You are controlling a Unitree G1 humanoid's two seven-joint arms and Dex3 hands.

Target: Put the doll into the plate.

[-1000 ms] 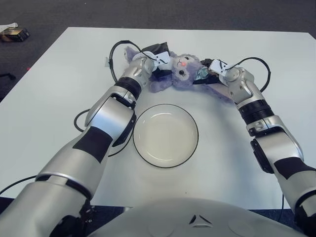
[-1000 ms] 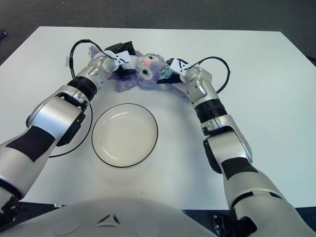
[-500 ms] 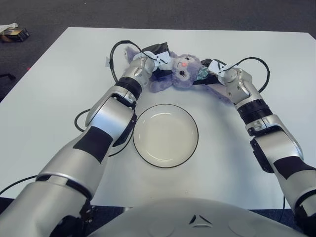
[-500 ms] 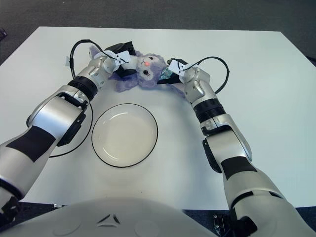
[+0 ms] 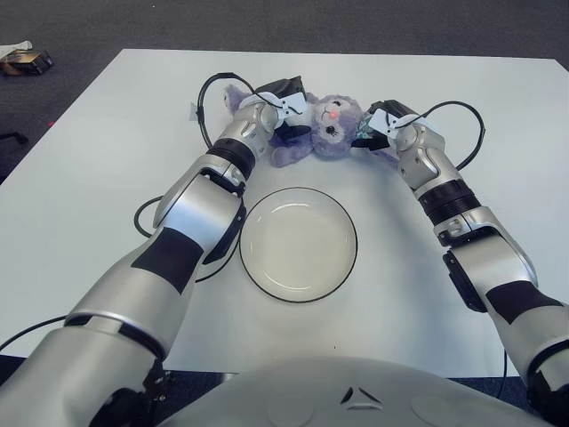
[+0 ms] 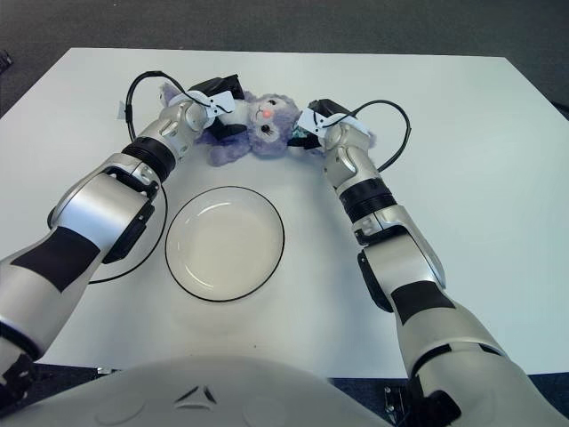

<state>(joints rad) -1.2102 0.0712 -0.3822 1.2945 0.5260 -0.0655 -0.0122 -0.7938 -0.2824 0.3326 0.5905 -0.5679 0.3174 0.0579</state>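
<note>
A purple plush doll (image 5: 320,132) with a pink nose lies on the white table (image 5: 107,160) beyond an empty white plate (image 5: 298,243) with a dark rim. My left hand (image 5: 283,108) is on the doll's left side, over its body and legs. My right hand (image 5: 378,120) presses against the doll's right side. The doll lies between both hands. The fingers are mostly hidden behind the doll and wrists.
Black cables loop from both wrists: one by the left hand (image 5: 206,98), one by the right hand (image 5: 471,124). Another cable (image 5: 142,218) lies beside my left forearm. A small object (image 5: 22,60) lies on the dark floor at far left.
My right hand and forearm have shifted left, closing in against the doll's right side. The left hand and the doll have barely moved.
</note>
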